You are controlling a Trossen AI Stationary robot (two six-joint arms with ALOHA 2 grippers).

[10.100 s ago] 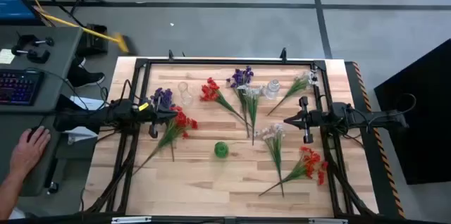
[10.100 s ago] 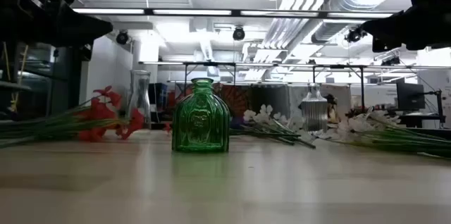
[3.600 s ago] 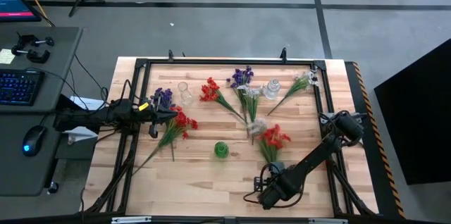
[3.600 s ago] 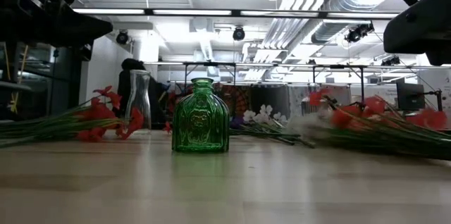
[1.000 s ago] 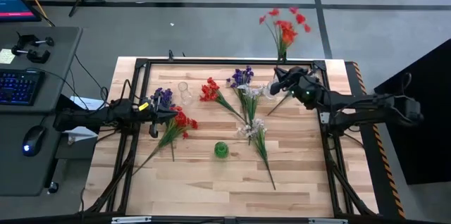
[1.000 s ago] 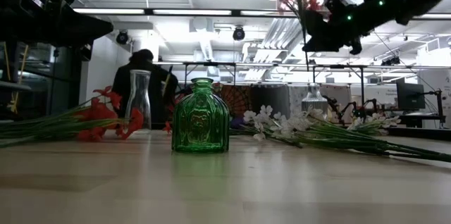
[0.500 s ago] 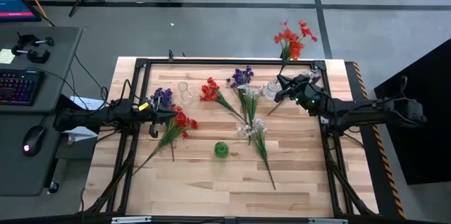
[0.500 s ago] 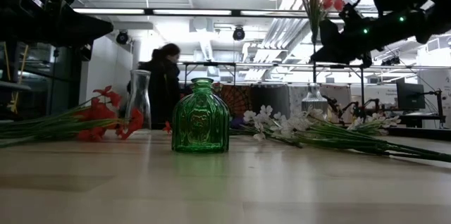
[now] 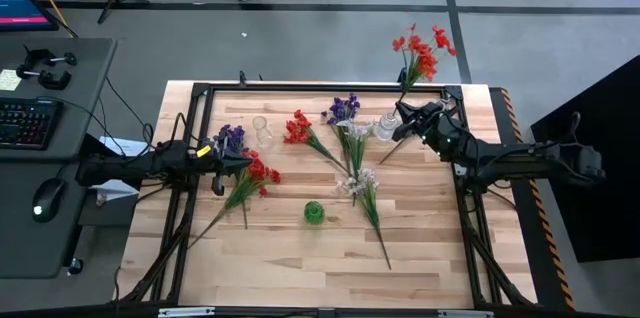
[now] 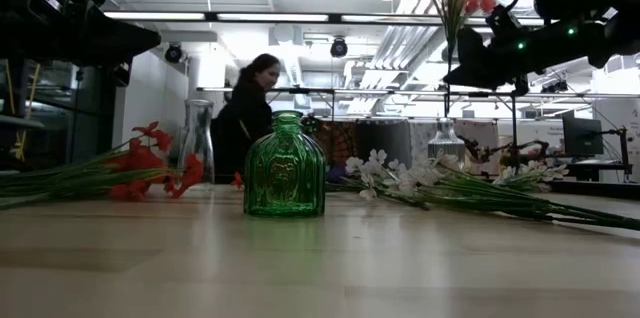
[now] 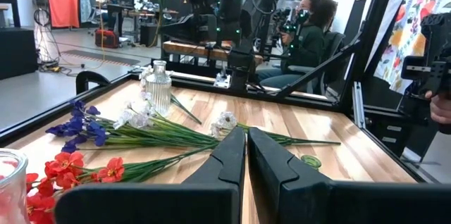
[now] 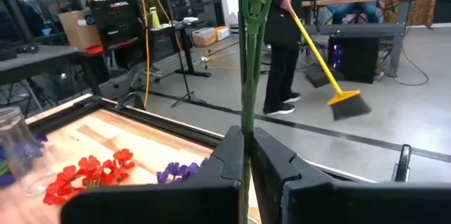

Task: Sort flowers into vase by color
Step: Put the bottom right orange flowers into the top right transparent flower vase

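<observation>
Red blooms [image 9: 422,48] ride high over the table's far edge, their stem pinched in your right gripper [image 9: 404,113], so you're mid-carry and next must lower it into a vase, perhaps the clear ribbed one [image 9: 386,126]; left gripper [image 9: 238,161] waits closed, empty.

Your right claw [image 9: 403,116] sits above the surface's [image 9: 300,258] far right corner, a flower spray [image 9: 420,53] standing up from it. The ribbed bottle [image 9: 385,126] stands just left of it. Your left claw [image 9: 235,162] waits at the left, over another spray [image 9: 245,183]. The squat bottle [image 9: 314,212] stands mid-surface.
</observation>
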